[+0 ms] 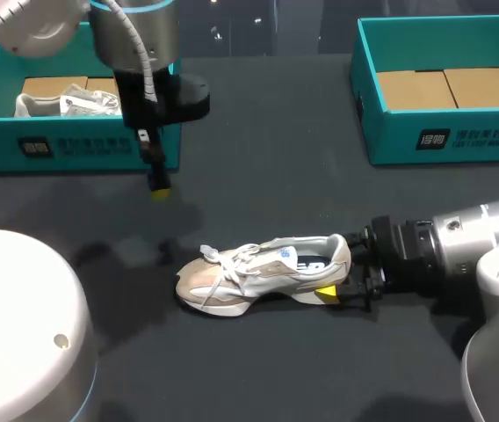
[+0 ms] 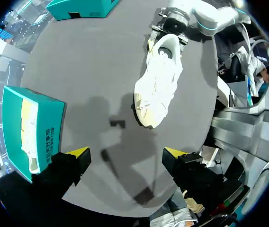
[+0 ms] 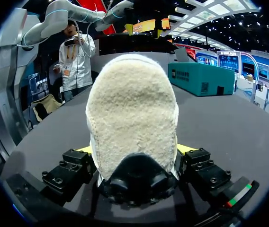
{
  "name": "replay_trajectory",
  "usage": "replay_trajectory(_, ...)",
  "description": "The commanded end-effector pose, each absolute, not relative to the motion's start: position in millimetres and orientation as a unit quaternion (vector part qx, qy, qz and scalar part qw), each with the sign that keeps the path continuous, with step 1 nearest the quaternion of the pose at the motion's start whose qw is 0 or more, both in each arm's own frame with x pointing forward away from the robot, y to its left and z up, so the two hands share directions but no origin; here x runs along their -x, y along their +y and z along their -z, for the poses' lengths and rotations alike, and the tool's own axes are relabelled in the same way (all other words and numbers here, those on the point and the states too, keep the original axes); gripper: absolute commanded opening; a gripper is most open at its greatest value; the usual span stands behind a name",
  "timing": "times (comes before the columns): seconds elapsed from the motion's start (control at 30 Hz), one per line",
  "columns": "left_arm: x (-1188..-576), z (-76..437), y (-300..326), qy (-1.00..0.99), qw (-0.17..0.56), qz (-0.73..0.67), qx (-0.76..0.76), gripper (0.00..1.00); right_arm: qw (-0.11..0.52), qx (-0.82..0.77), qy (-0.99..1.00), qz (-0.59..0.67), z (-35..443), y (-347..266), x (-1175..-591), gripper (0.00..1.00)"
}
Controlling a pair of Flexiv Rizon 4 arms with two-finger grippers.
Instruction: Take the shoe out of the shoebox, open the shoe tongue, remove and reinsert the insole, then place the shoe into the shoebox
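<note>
Here the right hand [image 1: 342, 266] clamps the heel of the shoe [image 1: 263, 274] resting on the counter [image 1: 276, 149]. The left hand [image 2: 127, 152] hangs wide open, empty.

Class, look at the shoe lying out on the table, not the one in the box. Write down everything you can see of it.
The shoe is a cream and beige sneaker with white laces, a thick pale sole and a fuzzy-looking heel. It stands on its sole on the dark table, toe toward the robot's left. The right claw grips its heel from both sides; nothing else touches it.
</note>
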State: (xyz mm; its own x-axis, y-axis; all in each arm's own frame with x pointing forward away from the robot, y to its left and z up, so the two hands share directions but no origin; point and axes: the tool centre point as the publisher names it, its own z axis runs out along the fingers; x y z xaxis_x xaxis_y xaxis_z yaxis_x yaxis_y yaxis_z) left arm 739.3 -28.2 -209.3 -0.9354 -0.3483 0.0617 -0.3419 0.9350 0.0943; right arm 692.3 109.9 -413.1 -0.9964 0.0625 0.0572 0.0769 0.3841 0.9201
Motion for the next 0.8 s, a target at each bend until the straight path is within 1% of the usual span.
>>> replay_trajectory(0.03,-741.1,208.9,-33.8,-0.92,0.012,0.06,-0.386,1.0,0.006,0.043,-0.833,0.552,412.9,112.2,-691.5,0.0)
replay_trajectory(0.17,-741.1,208.9,-33.8,-0.92,0.012,0.06,-0.386,1.0,0.006,0.043,-0.833,0.552,412.9,112.2,-691.5,0.0)
replay_trajectory(0.43,-695.4,221.2,-106.6,-0.806,-0.025,0.092,-0.585,1.0,0.006,0.043,-0.833,0.552,412.9,112.2,-691.5,0.0)
replay_trajectory(0.5,-689.4,222.5,-131.9,-0.756,-0.014,0.106,-0.646,1.0,0.006,0.043,-0.833,0.552,412.9,112.2,-691.5,0.0)
replay_trajectory(0.57,-688.4,225.8,-150.2,-0.7,-0.023,0.117,-0.704,1.0,0.006,0.043,-0.833,0.552,412.9,112.2,-691.5,0.0)
replay_trajectory(0.8,-688.4,225.8,-150.2,-0.7,-0.023,0.117,-0.704,1.0,0.006,0.043,-0.833,0.552,412.9,112.2,-691.5,0.0)
